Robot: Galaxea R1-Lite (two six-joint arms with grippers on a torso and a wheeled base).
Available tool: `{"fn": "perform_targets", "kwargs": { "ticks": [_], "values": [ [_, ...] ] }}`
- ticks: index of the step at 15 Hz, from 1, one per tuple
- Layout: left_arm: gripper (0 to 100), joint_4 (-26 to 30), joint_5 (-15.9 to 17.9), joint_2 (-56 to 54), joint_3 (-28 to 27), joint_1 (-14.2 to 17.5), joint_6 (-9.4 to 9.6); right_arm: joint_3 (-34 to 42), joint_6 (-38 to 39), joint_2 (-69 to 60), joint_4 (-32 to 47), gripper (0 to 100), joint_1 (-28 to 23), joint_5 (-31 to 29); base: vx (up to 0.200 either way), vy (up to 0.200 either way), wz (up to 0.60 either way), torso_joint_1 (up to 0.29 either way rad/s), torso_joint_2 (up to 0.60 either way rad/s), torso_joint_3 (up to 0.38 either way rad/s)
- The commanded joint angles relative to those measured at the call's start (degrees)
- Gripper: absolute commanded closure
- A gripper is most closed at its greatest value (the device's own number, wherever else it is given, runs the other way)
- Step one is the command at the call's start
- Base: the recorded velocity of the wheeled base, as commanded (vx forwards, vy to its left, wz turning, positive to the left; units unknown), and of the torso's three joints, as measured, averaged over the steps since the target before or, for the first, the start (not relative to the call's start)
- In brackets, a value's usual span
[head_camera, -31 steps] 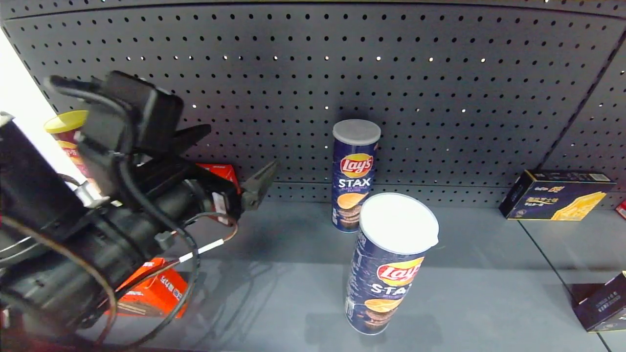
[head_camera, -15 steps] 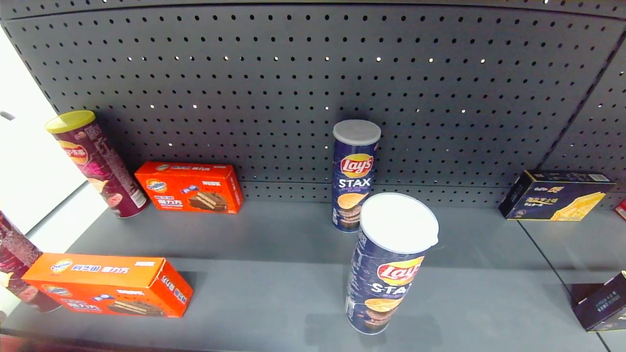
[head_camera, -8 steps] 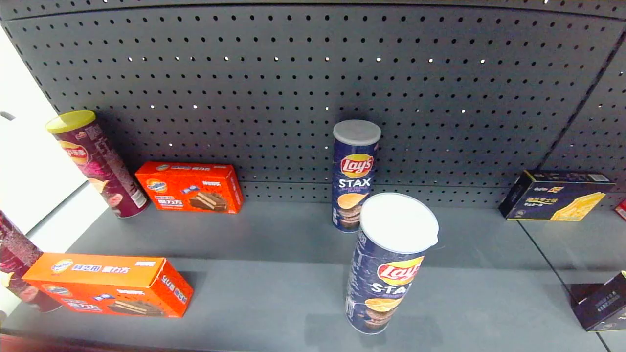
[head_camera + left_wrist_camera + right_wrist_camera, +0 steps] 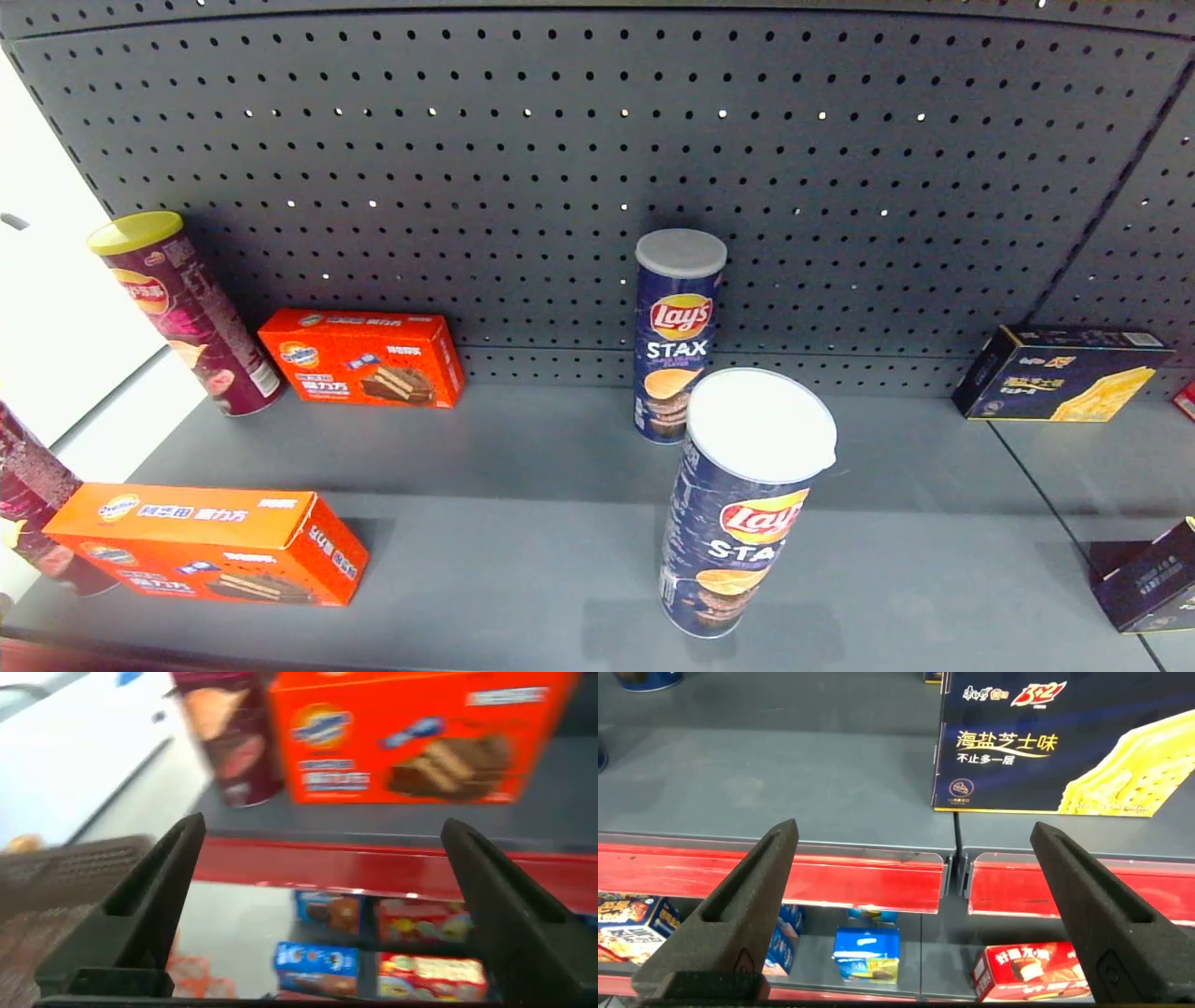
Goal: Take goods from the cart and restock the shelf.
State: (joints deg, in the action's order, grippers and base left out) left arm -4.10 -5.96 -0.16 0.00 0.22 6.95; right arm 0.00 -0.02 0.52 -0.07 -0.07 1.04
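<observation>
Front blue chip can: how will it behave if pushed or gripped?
The front blue can stands tall and narrow, so a high push would probably tip it. Toppled, its round body would likely roll along the shelf. Its glossy wall may slip in a light grip.

Head camera high and close, facing forward and down onto shelf (image 4: pixel 523 551). Left wrist camera low, just off shelf's front-left edge, facing orange box (image 4: pixel 411 737), shared with head. Right wrist low off front-right edge, facing dark-blue box (image 4: pixel 1064 742), shared too.
</observation>
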Motion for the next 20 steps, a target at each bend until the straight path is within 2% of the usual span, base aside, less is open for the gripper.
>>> {"fn": "perform_targets", "kwargs": {
  "ticks": [1, 5, 6, 7, 8, 9, 10, 11, 12, 13, 15, 16, 17, 20],
  "values": [
    [0, 0.5, 6.0, 0.2, 0.0, 0.0, -0.09, 0.0, -0.1, 0.1, 0.0, 0, 0.0, 0.0, 0.0, 0.0, 0.0, 0.0, 0.0, 0.0],
    [0, 1.5, 6.1, 0.2, -0.3, 0.0, -0.27, 0.0, -0.1, 0.1, 0.1, 0, 0.0, 0.0, 0.0, 0.0, 0.0, 0.0, 0.0, 0.0],
    [0, 1.5, 6.1, 0.2, -0.3, 0.0, -0.97, 0.0, -0.1, 0.1, 0.0, 0, 0.0, 0.0, 0.0, 0.0, 0.0, 0.0, 0.0, 0.0],
    [0, 1.5, 6.3, 0.2, -0.4, 0.0, -3.35, 0.0, 0.0, 0.1, 0.0, 0, 0.0, 0.0, 0.0, 0.0, 0.0, 0.0, 0.0, 0.0],
    [0, 1.5, 6.0, 0.2, -0.4, 0.0, -4.14, 0.0, 0.0, 0.1, 0.0, 0, 0.0, 0.0, 0.0, 0.0, 0.0, 0.0, 0.0, 0.0],
    [0, 1.5, 1.2, 0.2, -0.3, 0.0, -5.37, 0.0, 0.0, 0.1, 0.1, 0, 0.0, 0.0, 0.0, 0.0, 0.0, 0.0, 0.0, 0.0],
    [0, 1.3, -5.8, 0.2, -0.3, 0.0, -5.89, 0.0, 0.0, 0.1, 0.0, 0, 0.0, 0.0, 0.0, 0.0, 0.0, 0.0, 0.0, 0.0],
    [0, 1.1, -8.9, 0.2, -0.2, 0.0, -5.81, 0.0, -0.1, 0.1, 0.0, 0, 0.0, 0.0, 0.0, 0.0, 0.0, 0.0, 0.0, 0.0],
    [0, 1.0, -8.8, 0.2, 0.0, 0.0, -4.93, 0.0, 0.0, 0.1, 0.0, 0, 0.0, 0.0, 0.0, 0.0, 0.0, 0.0, 0.0, 0.0],
    [0, 1.0, -6.7, 0.2, 0.0, -0.1, -4.66, 0.0, -0.1, 0.1, 0.0, 0, 0.0, 0.0, 0.0, 0.0, 0.0, 0.0, 0.0, 0.0],
    [0, 3.7, 6.7, 0.2, 0.0, -0.1, -4.84, 0.0, 0.0, 0.1, 0.0, 0, 0.0, 0.0, 0.0, 0.0, 0.0, 0.0, 0.0, 0.0],
    [0, 5.3, 9.7, 0.2, -0.4, -0.1, -4.05, 0.0, 0.0, 0.1, 0.1, 0, 0.0, 0.0, 0.0, 0.0, 0.0, 0.0, 0.0, 0.0],
    [0, 5.2, 9.8, 0.4, -0.4, -0.2, -3.61, 0.0, 0.0, 0.1, 0.0, 0, 0.0, 0.0, 0.0, 0.0, 0.0, 0.0, 0.0, 0.0],
    [0, 5.2, 9.7, 0.2, -0.4, -0.1, -3.96, 0.0, 0.0, 0.1, 0.0, 0, 0.0, 0.0, 0.0, 0.0, 0.0, 0.0, 0.0, 0.0]
  ]
}}
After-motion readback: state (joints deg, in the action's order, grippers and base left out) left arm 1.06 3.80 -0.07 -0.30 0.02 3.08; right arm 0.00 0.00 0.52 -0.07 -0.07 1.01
